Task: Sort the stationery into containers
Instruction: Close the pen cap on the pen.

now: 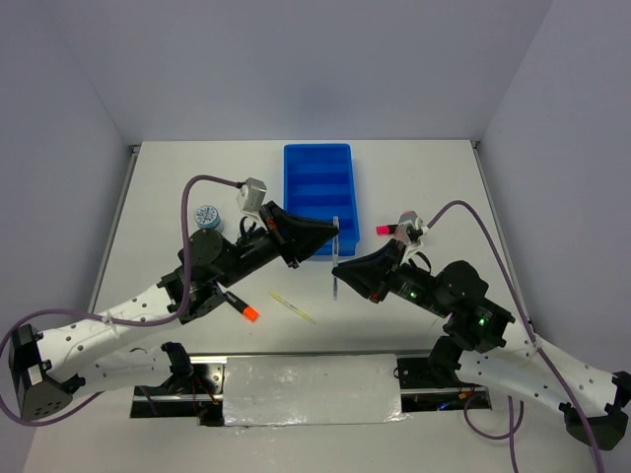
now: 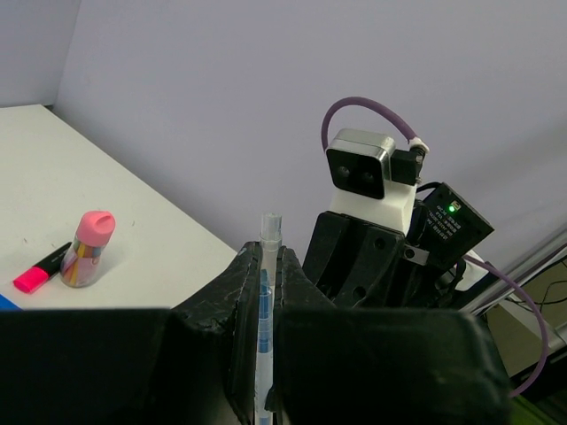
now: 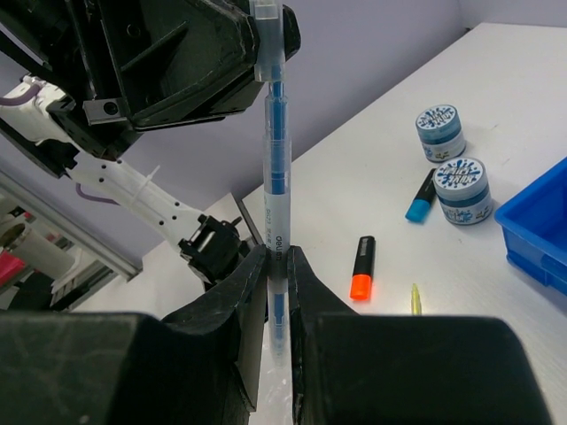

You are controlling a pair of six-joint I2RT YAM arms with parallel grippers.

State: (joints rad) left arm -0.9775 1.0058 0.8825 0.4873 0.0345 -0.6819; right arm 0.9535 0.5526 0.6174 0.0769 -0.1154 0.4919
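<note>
Your left jaws and right jaws are both clamped on the same clear pen (image 1: 336, 254) with a blue core. They hold it in the air over the counter (image 1: 424, 177), just near of the blue tray (image 1: 288, 187). This double grip looks like a handover, probably to reorient the pen for a compartment.

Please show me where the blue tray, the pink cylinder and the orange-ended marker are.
blue tray (image 1: 317, 149): top external view, on its far rim.
pink cylinder (image 2: 85, 251): left wrist view, on its body under the cap.
orange-ended marker (image 3: 361, 261): right wrist view, on its black barrel.
</note>
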